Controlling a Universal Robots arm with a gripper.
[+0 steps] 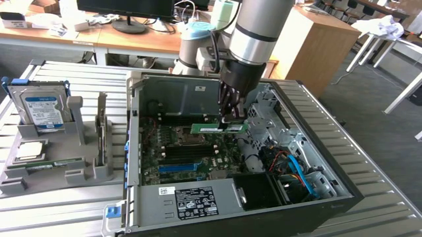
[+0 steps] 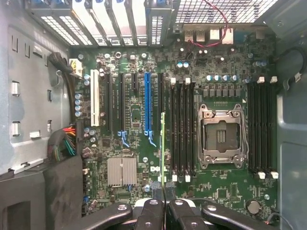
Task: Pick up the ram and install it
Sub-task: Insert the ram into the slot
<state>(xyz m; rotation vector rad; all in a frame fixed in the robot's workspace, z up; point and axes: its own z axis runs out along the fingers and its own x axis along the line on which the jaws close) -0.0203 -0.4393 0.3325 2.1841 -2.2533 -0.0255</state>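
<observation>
One ram [image 1: 219, 128] was clamped by its long edge in the gripper [image 1: 232, 118], whose fingers were closed on it. It hung level over the motherboard [image 1: 178, 148] inside the open computer case [image 1: 329, 163], nearer the case's far wall than its front edge. In the wrist view it appeared edge-on as a thin green line alongside the black memory slots [image 2: 182, 129], which ran beside the empty processor socket [image 2: 223, 136].
</observation>
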